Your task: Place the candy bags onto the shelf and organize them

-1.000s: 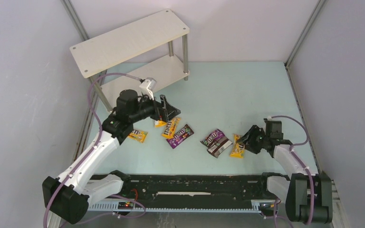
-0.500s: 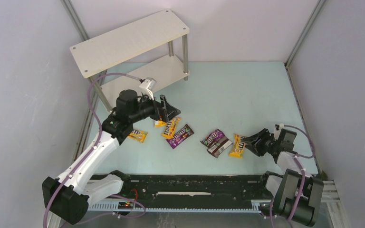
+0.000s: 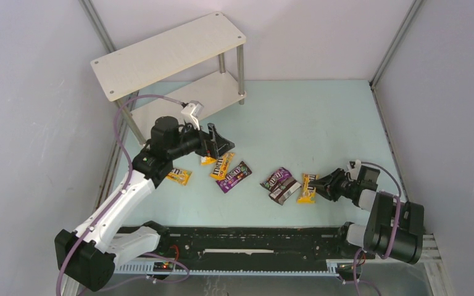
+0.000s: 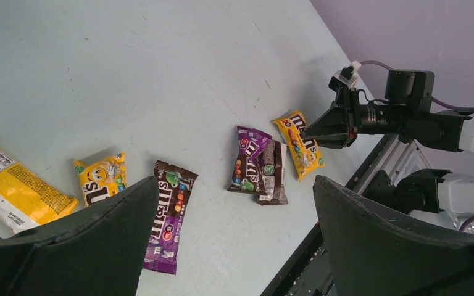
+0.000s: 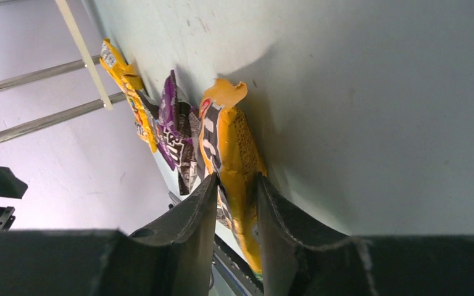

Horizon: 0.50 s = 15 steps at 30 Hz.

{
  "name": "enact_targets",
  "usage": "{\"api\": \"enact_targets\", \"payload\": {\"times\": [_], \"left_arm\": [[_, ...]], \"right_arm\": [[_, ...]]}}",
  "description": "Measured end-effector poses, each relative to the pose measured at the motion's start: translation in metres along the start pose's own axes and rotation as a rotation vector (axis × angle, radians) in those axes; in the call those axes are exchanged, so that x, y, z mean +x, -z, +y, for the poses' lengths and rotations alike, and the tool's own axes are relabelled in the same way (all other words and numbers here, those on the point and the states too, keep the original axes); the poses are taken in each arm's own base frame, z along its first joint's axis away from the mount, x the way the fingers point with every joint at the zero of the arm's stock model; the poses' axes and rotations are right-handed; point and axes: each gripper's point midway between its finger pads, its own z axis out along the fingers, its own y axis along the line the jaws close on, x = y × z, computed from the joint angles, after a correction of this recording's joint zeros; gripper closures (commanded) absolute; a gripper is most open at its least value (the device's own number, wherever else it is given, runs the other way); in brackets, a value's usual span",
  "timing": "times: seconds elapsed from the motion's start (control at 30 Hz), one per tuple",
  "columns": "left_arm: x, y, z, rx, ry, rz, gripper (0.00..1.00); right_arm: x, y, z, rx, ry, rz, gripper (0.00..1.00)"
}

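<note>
The right claw [image 3: 321, 185] is clamped on a glossy yellow-orange flat candy packet [image 3: 307, 189] at four o'clock on the pale green tabletop [image 3: 308, 123]. A purple packet [image 3: 276, 178] and a dark brown packet [image 3: 286, 192] touch just at its nine o'clock. The left claw [image 3: 216, 143] gapes wide apart near the off-white two-tier shelf [image 3: 160, 52] at eleven o'clock.

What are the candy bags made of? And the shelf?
Candy bags: likely thin plastic film, glossy; light glints off their crinkled wrappers. Shelf: pale matte boards, maybe wood or laminate; its round legs look like shiny metal.
</note>
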Motion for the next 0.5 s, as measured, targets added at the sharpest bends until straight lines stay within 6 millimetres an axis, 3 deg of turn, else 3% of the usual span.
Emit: {"api": "enact_targets", "payload": {"times": [0.27, 0.5], "left_arm": [[0.0, 0.0, 0.0, 0.0, 0.0, 0.0, 0.0], [0.001, -0.001, 0.0, 0.0, 0.008, 0.003, 0.0]], "right_arm": [[-0.008, 0.004, 0.02, -0.062, 0.074, -0.042, 0.87], [-0.001, 0.009, 0.05, -0.15, 0.162, -0.05, 0.89]]}}
